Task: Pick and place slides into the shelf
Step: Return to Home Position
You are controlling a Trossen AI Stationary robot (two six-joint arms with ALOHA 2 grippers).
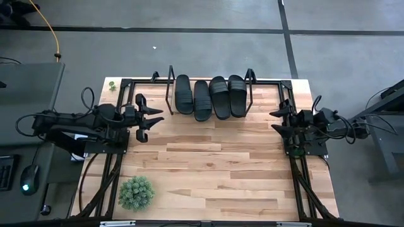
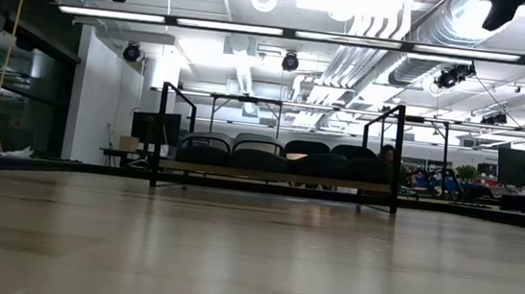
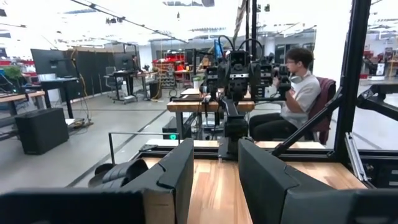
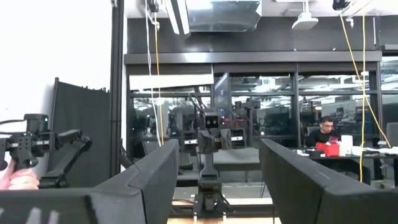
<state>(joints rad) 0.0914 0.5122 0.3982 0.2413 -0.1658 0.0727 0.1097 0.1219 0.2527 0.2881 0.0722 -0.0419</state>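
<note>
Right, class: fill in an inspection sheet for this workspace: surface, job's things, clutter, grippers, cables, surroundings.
Surface: wooden table, light planks.
Job's things: four black slides side by side on the shelf at the far edge.
Clutter: green plant near the front left corner.
Grippers: left gripper and right gripper open, at opposite table sides, holding nothing.
Cables: black cable loops by the left arm; yellow cable on the floor.
Surroundings: grey floor; seated person beyond the table.

Four slides [image 1: 211,96] lie side by side, seemingly touching, on the shelf [image 1: 170,94] at the worktop's [image 1: 214,170] twelve o'clock; a plant [image 1: 136,192] sits at seven.
</note>
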